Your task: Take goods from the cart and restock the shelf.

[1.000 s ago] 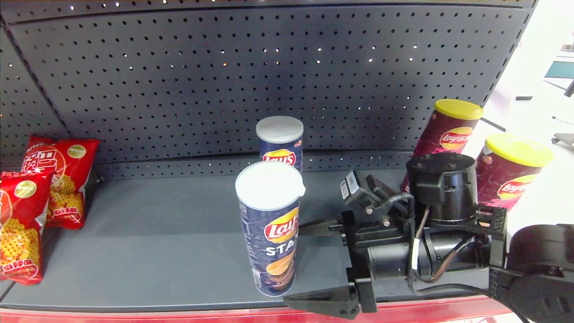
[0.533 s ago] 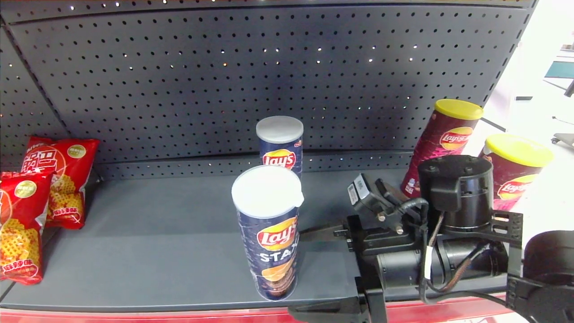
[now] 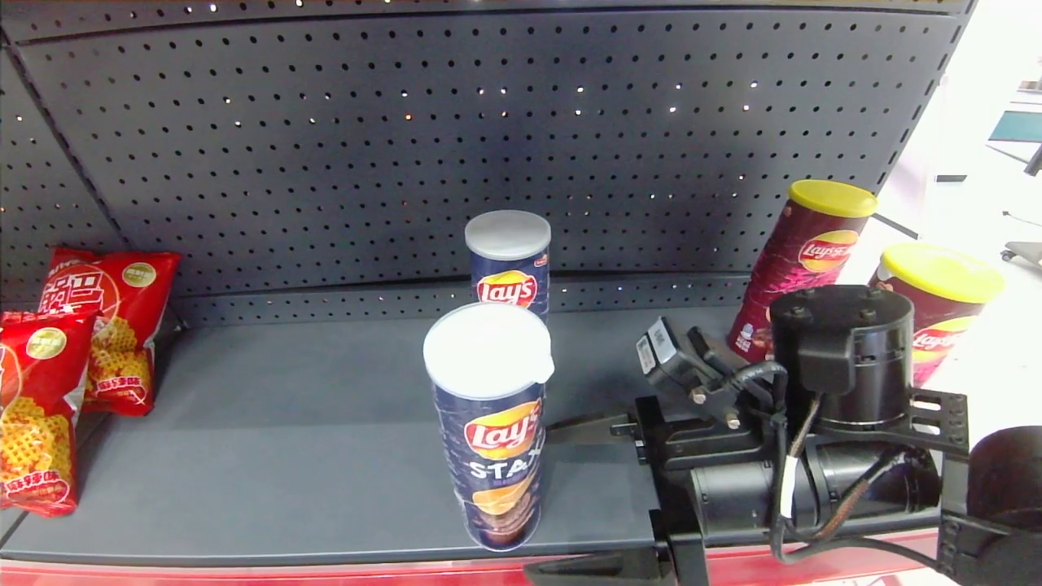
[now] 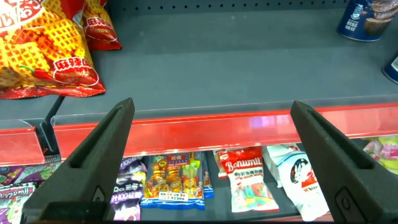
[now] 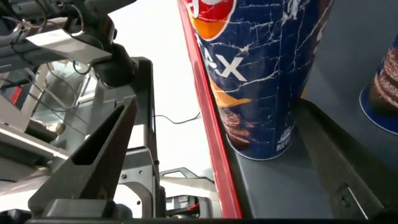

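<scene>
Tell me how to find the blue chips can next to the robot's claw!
Look at the dark grey shelf with the holey back wall. Mid-shelf stand two blue cans; skip the rear can. Pick the front can, by the red edge, nearest the right gripper.

Light level: bright overall, strongest at the right of the head view.
Pegboard back panel: dim grey, with pinpoints of light through its holes and a broad soft shadow across its middle. Its top edge bows toward the corners.
Shelf deck: evenly lit, paler toward the front.
Near can's lid: washed to flat white.
Room past the shelf's end: blown out.
Red edge strip: pale glare patch.
Floor: overexposed.
</scene>
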{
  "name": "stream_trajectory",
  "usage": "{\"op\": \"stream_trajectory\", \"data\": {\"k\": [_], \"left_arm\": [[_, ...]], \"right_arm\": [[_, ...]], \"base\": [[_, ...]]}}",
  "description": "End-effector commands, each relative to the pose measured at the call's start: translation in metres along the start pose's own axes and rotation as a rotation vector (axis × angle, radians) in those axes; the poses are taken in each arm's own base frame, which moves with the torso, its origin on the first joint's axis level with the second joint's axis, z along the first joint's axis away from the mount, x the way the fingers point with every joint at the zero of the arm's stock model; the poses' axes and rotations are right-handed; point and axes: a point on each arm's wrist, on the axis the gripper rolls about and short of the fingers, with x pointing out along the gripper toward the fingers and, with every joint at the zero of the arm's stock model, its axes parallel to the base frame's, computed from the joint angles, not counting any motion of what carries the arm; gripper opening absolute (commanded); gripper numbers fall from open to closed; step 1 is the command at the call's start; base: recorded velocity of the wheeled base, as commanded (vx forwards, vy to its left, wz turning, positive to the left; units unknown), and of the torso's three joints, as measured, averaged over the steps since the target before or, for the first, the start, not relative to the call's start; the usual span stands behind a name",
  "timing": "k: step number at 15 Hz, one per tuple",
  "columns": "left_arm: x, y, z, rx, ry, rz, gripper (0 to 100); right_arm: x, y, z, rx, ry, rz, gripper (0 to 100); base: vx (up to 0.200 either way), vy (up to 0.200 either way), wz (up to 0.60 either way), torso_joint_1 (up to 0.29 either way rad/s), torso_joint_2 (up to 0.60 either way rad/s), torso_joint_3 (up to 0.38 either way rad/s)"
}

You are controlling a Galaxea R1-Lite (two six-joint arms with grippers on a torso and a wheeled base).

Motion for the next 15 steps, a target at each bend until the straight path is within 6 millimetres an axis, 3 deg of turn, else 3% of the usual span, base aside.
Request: {"op": "stream_trajectory", "data": {"k": [1, 15], "left_arm": [[0.0, 0.0, 0.0, 0.0, 0.001, 0.001, 100], [0.0, 0.0, 0.0, 0.0, 0.001, 0.001, 100]], "right_arm": [[0.0, 0.005, 0.0, 0.002, 0.004, 0.014, 100], [-0.004, 0.02, -0.001, 0.034, 0.012, 0.006, 100]], "base": [[0.0, 0.0, 0.0, 0.0, 0.0, 0.0], [0.0, 0.0, 0.0, 0.0, 0.0, 0.0]]}}
